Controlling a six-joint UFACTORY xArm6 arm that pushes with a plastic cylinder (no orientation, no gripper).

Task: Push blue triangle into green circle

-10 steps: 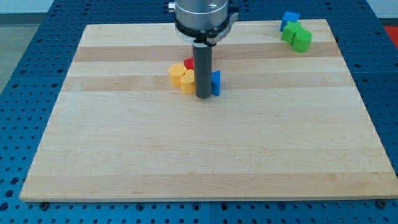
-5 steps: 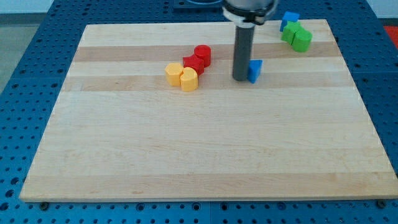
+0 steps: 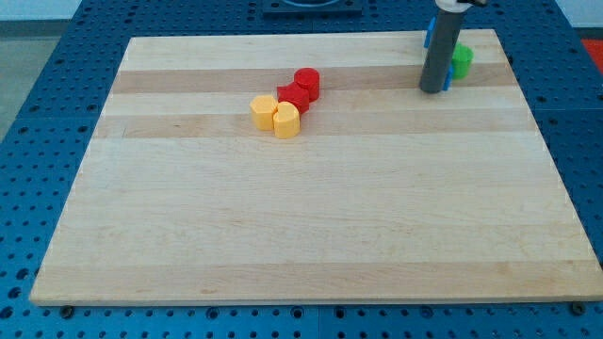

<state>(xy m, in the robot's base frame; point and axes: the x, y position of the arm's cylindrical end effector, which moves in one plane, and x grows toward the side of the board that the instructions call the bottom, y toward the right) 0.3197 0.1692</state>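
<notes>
My tip [image 3: 433,90] sits near the view's top-right corner of the wooden board [image 3: 311,235], well inside the top edge but not far from it. There are no jaws on this rig, just a plain rod, so nothing opens, closes or clamps.

The rod hides most of what's behind it. A sliver of blue [image 3: 448,79] pokes out at the rod's right side, low down, touching the rod; that looks like the blue triangle, shape not really readable. Right beside it, to the view's right, is a green block [image 3: 462,59], likely the green circle, partly covered by the rod. The blue sliver and the green block look to be in contact or just shy of it; I can't tell which. Another bit of blue [image 3: 427,35] shows at the rod's left near the top edge, mostly hidden, shape unknown.

Room: the cluster has little board left toward the top edge and some toward the right edge. Everything toward the view's bottom and left is open wood, except for the red and yellow blocks to the left.

Count visible: 2 red blocks [image 3: 301,88], touching, one a cylinder; 2 yellow blocks [image 3: 275,115], touching each other and the lower red one; 1 green seen; 2 blue bits. The red/yellow group sits well apart from my tip, left of centre.
</notes>
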